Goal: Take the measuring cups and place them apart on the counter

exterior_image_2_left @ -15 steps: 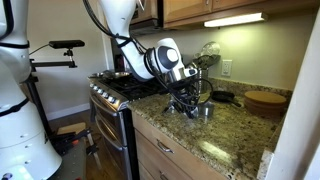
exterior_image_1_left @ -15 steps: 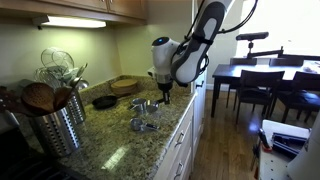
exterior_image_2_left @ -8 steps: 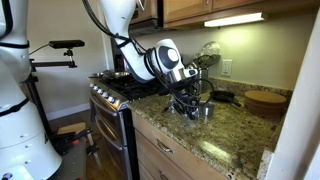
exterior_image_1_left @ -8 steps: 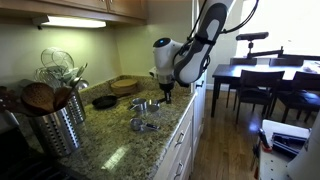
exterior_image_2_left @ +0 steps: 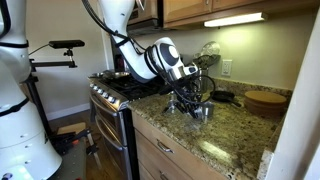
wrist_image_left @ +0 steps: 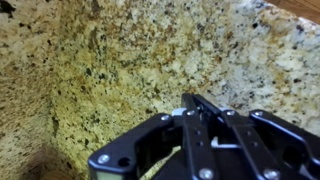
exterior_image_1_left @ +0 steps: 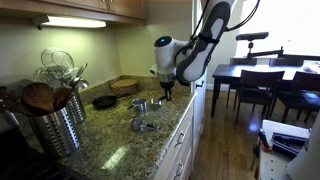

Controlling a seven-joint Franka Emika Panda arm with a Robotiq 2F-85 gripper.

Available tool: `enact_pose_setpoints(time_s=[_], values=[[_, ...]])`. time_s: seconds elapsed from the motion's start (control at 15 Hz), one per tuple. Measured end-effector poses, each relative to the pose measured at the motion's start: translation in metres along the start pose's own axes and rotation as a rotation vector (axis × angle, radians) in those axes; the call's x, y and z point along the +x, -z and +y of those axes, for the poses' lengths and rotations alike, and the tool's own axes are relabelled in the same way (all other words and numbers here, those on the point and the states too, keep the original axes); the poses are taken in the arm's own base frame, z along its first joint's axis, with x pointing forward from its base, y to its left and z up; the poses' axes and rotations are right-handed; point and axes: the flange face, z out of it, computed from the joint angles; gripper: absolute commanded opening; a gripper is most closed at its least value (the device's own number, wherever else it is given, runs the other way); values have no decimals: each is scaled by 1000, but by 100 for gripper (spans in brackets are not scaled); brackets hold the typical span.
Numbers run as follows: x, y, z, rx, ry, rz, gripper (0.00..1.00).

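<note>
Wrist view shows your gripper [wrist_image_left: 196,104] pressed shut above the counter [wrist_image_left: 120,60], pinching a measuring cup by its handle. In an exterior view the other measuring cups [exterior_image_1_left: 144,124] sit in two spots nearby, so you likely have more spreading to do.

Speckled granite counter [exterior_image_1_left: 112,152], measuring cups [exterior_image_1_left: 144,125], ribbed utensil canister [exterior_image_1_left: 57,128], black skillet [exterior_image_1_left: 104,101] on it
</note>
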Motion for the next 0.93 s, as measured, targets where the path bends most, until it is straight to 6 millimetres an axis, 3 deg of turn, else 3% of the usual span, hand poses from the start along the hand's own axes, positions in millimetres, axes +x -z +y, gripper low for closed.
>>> enact_pose_setpoints(time_s=[0.93], values=[[-4,2,-3,-101,-31,12,7]])
